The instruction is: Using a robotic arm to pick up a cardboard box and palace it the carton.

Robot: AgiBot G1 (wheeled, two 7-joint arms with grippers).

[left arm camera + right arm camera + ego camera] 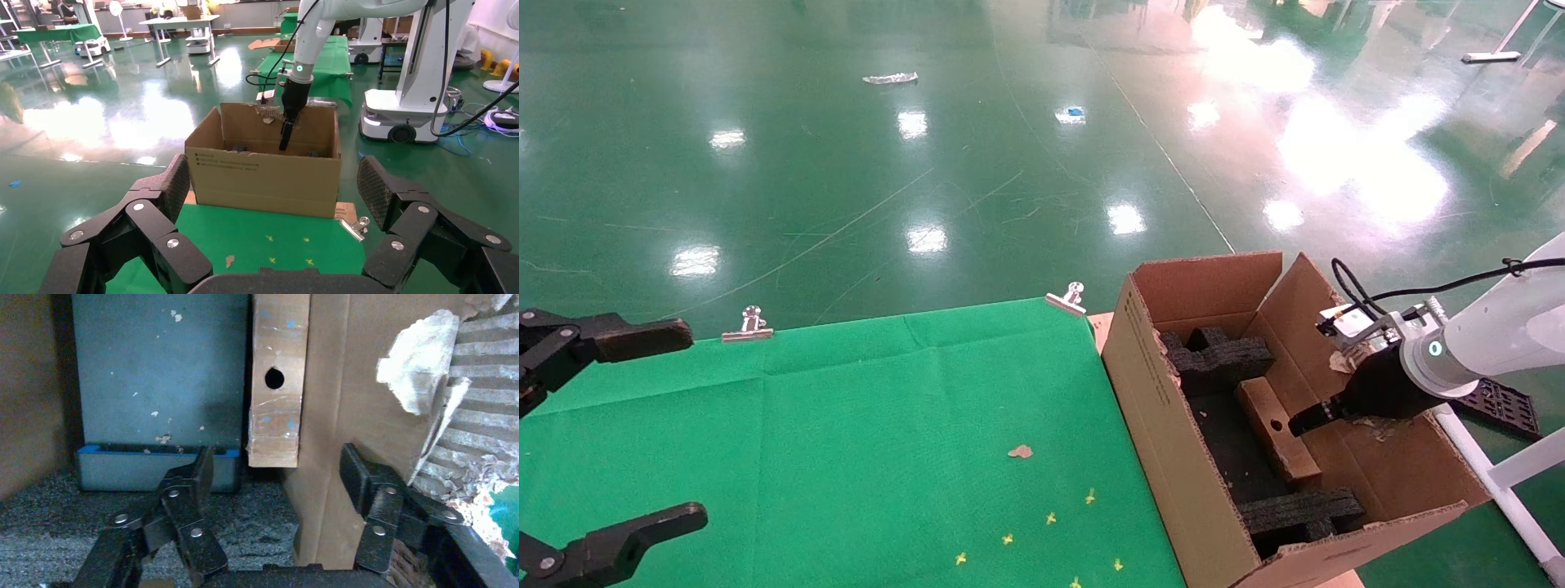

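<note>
The tan carton [1164,408] stands open at the right end of the table and shows in the left wrist view [263,184] too. The small cardboard box [1279,429] with a round hole lies inside it along the right wall, between black foam inserts [1222,355]. The white robotic arm [1500,327] reaches into the carton. My right gripper [1303,423] is open just above and behind the cardboard box [276,380], not touching it, fingers [190,478] spread about halfway. My left gripper [674,425] hangs open at the table's left edge, holding nothing.
A green cloth [846,425] covers the table, held by metal clips [748,322] [1068,298]. A brown scrap [1020,451] and yellow marks [1050,518] lie on it. A black tray [1495,404] and white frame sit right of the carton. One carton flap is torn [422,361].
</note>
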